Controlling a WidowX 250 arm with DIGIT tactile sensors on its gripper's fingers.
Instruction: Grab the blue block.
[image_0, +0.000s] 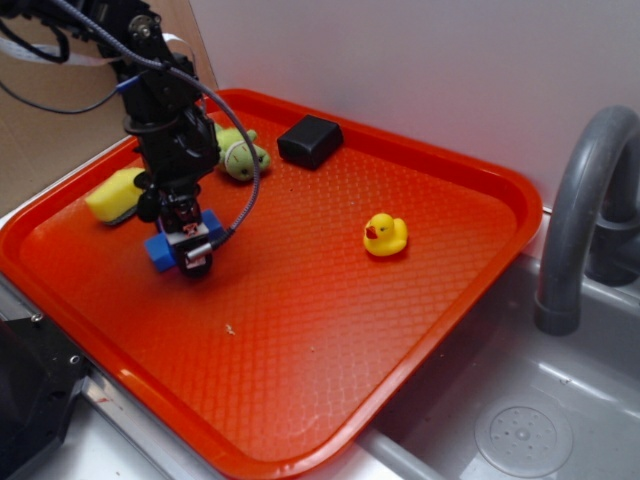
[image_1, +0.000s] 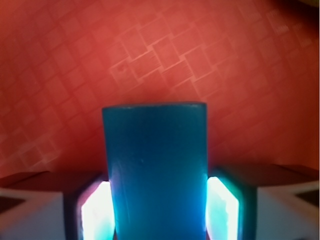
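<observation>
Blue block (image_1: 155, 170) sits squarely between fingers (image_1: 95, 212), gripper (image_0: 185, 243) clenched on both long faces. Keep squeeze steady; lift straight off tray (image_0: 330, 300).

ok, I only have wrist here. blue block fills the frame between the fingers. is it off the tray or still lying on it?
Observer: Exterior can't settle that. The block sits in the gripper low over the tray; any gap beneath is hidden.
Operator: anything close to it?
Observer: A yellow sponge lies just behind the arm, near the tray's left rim, apart from the block.
Operator: what else is on the tray?
Observer: A rubber duck toward the right, a black block at the back rim, and a green plush toy beside it, partly hidden by the arm.
</observation>
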